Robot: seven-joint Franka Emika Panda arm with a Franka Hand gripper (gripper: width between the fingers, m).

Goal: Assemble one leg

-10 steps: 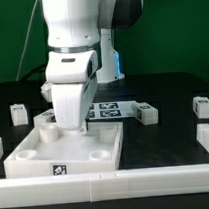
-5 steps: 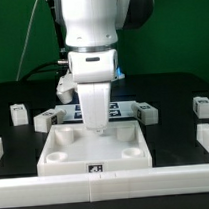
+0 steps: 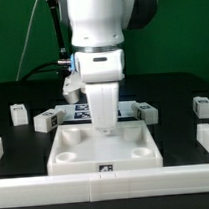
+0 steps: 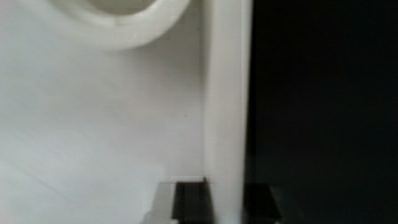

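Pincer (image 3: 102,125) pointed straight down, I have its tips at the far wall of the square top (image 3: 95,151), about midway along that wall. They are pinching the wall. In the exterior view they blend into the white plastic, and the wrist view shows them dark at its bottom edge, on either side of the wall.

The square top lies flat on the black counter (image 3: 174,130), open side up, with round sockets in its corners and a square tag (image 3: 107,170) on its near wall. In my wrist view the square top (image 4: 89,120) fills most of the picture, with part of one round socket (image 4: 116,15), a straight raised edge and the dark counter (image 4: 329,100) beyond it.

The leg (image 3: 145,112) sits on the counter just past the top's far corner on the exterior view's right, apart from my pincer and untouched. A second leg (image 3: 46,120) sits past the opposite far corner. A third leg (image 3: 17,114) and a fourth leg (image 3: 201,106) stand farther out toward either side. The marker board (image 3: 79,113) lies behind my pincer, partly hidden by it. A long white rail (image 3: 37,185) runs across the front.
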